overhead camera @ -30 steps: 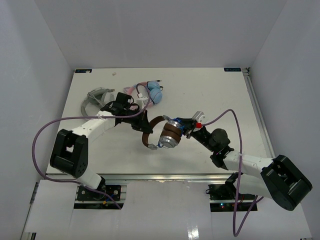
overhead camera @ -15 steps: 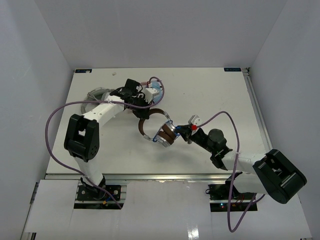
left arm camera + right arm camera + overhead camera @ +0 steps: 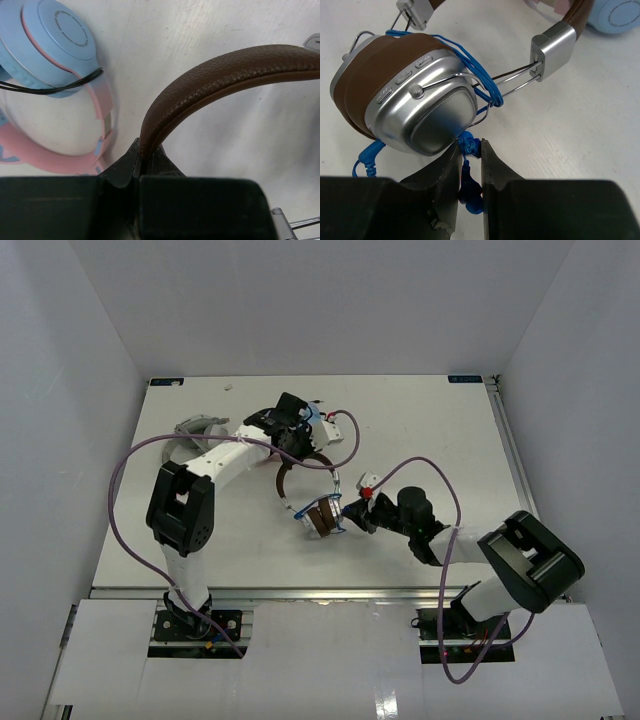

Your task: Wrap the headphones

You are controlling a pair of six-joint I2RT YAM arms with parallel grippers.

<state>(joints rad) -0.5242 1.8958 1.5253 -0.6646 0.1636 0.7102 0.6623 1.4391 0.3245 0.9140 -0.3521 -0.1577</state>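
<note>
The headphones (image 3: 322,516) lie mid-table, with a dark brown headband (image 3: 210,75), brown pads and silver cups (image 3: 427,107). The thin blue cable (image 3: 470,62) is looped over the cups and wire yokes. My left gripper (image 3: 292,440) is shut on the headband (image 3: 292,462), its jaws clamping the band partway along its arch in the left wrist view (image 3: 145,157). My right gripper (image 3: 470,152) sits just below the silver cup, shut on a knotted bit of the blue cable and its blue plug (image 3: 471,192). In the top view my right gripper (image 3: 355,514) is beside the cups.
The pink cat-ear headphones with light blue cups (image 3: 55,55) lie just behind the left gripper, also in the top view (image 3: 315,420). A grey-white pair (image 3: 192,428) lies at the far left. The table's right edge has a metal rail (image 3: 515,465).
My left gripper has moved away, carrying the headband toward the pink pair. The cups have shifted left and nearer. My right gripper followed them leftward, holding the cable.
</note>
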